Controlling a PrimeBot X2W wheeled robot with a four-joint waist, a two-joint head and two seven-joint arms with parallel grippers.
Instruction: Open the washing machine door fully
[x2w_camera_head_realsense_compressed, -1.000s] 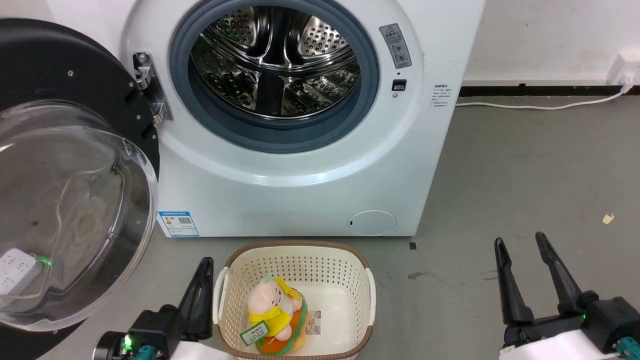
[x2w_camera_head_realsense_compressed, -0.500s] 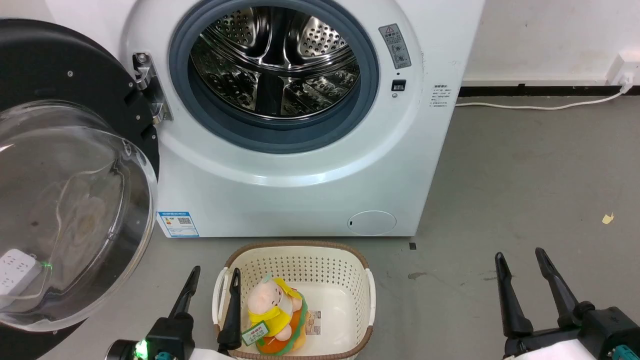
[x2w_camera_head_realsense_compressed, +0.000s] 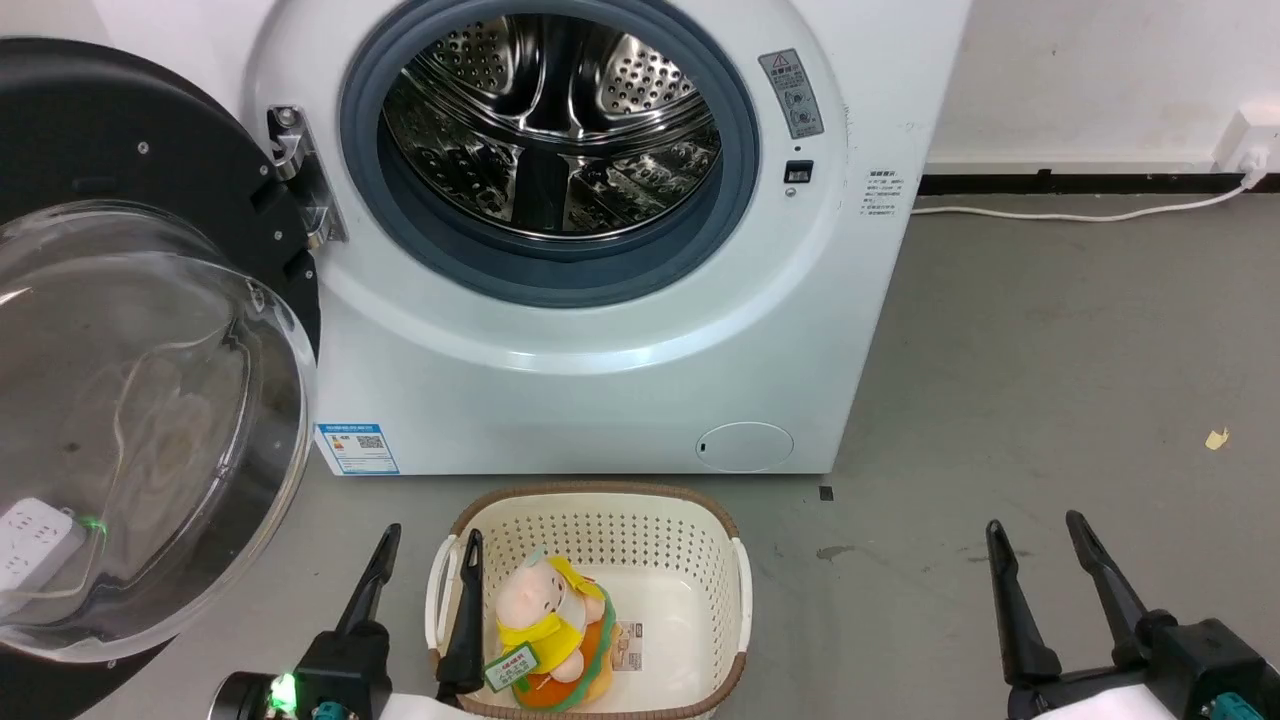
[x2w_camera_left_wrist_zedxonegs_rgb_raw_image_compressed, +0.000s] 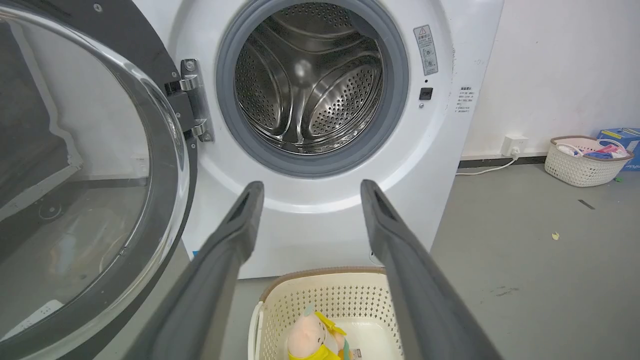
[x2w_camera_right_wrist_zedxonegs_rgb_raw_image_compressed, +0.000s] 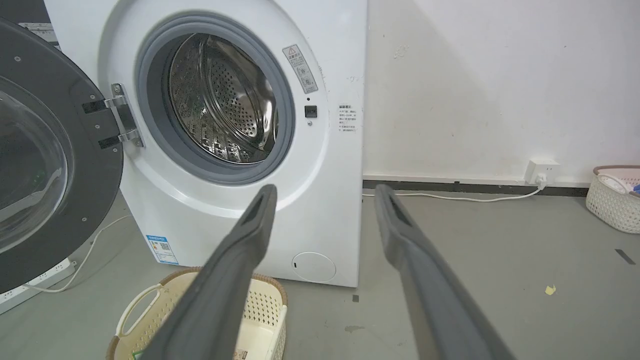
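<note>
The washing machine door (x2w_camera_head_realsense_compressed: 150, 400) hangs from its hinge (x2w_camera_head_realsense_compressed: 300, 175) at the left edge of the washing machine (x2w_camera_head_realsense_compressed: 600, 400) front. It is swung wide past the machine's left side, and the drum opening is bare.

I judge the door heavy and stiff: a glossy black ring round a thick, bulging glass bowl. It looks slippery, and the glass is not something to knock. It should turn freely, so I would push rather than pinch, on the black rim farthest from the hinge.

My left pincer (x2w_camera_head_realsense_compressed: 432, 535) hangs low over the floor (x2w_camera_head_realsense_compressed: 1050, 350) by the left rim of the basket (x2w_camera_head_realsense_compressed: 745, 580). Its fingers are spread and empty, pointing at the machine. My right pincer (x2w_camera_head_realsense_compressed: 1033, 522) is well apart to the right, also released.
</note>
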